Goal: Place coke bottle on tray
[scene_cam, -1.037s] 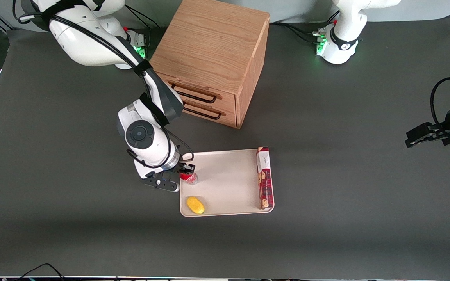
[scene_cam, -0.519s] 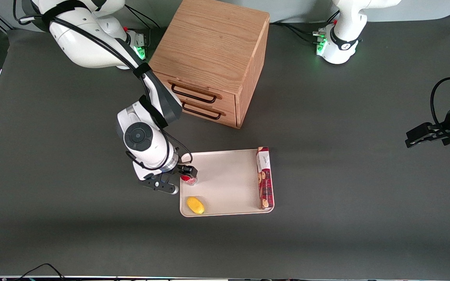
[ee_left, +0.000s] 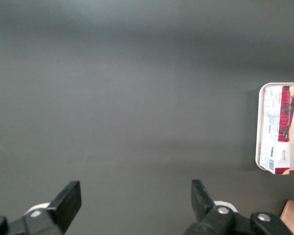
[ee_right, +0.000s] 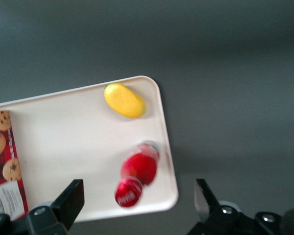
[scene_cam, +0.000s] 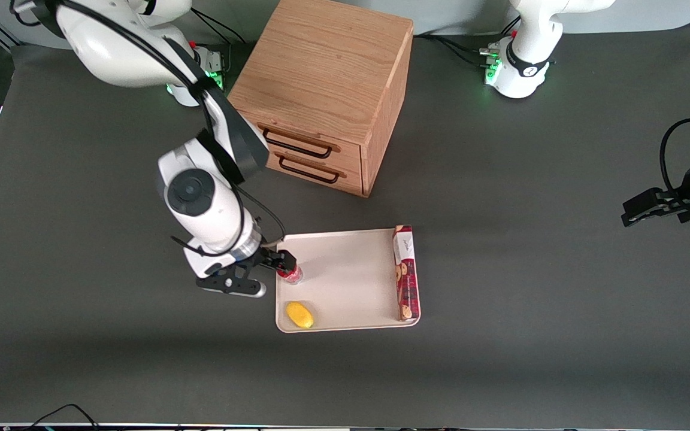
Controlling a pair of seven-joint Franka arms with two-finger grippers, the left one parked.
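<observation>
Coke bottle (scene_cam: 290, 274) stands upright on the tray (scene_cam: 351, 281), close to the rim at the working arm's end; in the right wrist view the bottle (ee_right: 136, 174) shows its red cap and body from above, just inside the tray (ee_right: 73, 147) edge. Gripper (scene_cam: 279, 261) hangs above the bottle at the tray's 9 o'clock edge, jaws spread wide and holding nothing: in the right wrist view the two fingers (ee_right: 68, 200) stand well apart, with the bottle between them and touching neither. Lemon (scene_cam: 299, 315) lies on the tray at about 6 o'clock from the bottle, nearer the front camera, apart from it. Cookie box (scene_cam: 405, 273) lies flat along the tray's rim toward the parked arm's end, at 3 o'clock from the bottle. Wooden cabinet (scene_cam: 327, 90) with two drawers stands on the table (scene_cam: 560, 269) at roughly 12 o'clock from the tray, apart from it.
</observation>
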